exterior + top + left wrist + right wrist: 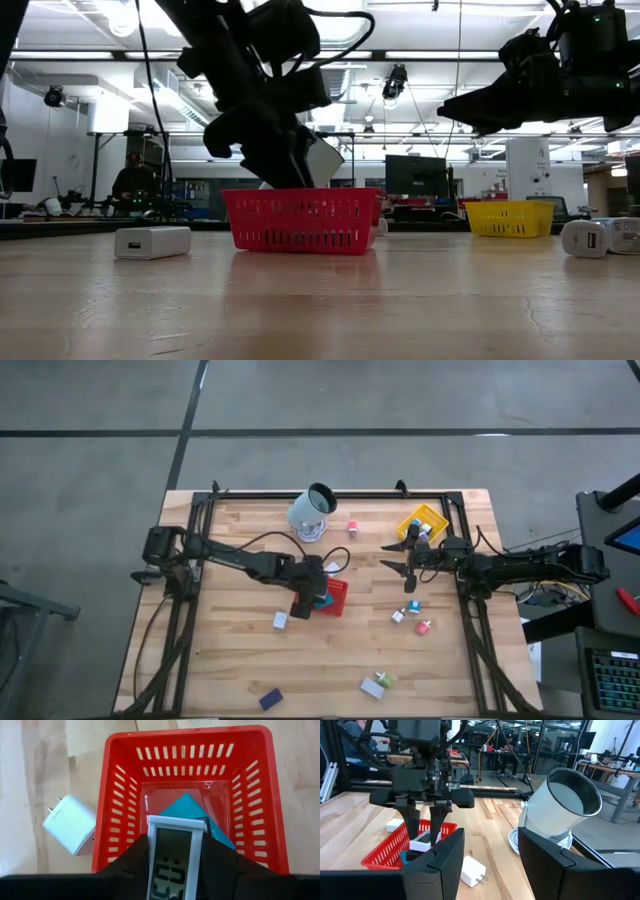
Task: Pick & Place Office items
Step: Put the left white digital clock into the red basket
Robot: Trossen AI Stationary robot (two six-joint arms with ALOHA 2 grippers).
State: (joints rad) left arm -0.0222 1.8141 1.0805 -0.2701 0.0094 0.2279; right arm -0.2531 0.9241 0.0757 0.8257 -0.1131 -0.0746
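Gripping a small white-framed digital clock [175,860] between its closed fingers, the left gripper [312,598] hangs just above the red mesh tray [250,795] near the middle of the table [240,660], the clock's grey display facing up toward the wrist camera. Under the clock, a flat teal item [187,805] lies on the tray's floor. A white plug-in charger [70,825] rests on the wood just beside the tray's outer wall. The right gripper [400,557] hovers in the air well apart from the tray, near the yellow mesh tray [425,520] at the far right of the table; its fingers stand part-way open with nothing between them. A large pale lamp stands with its head tilted at the far edge of the table. Other small items are scattered over the wood: a white block [280,620] near the red tray, a dark blue block [270,699] and a white and green piece [378,684] near the front edge, and a few small pieces [412,612] below the right gripper.
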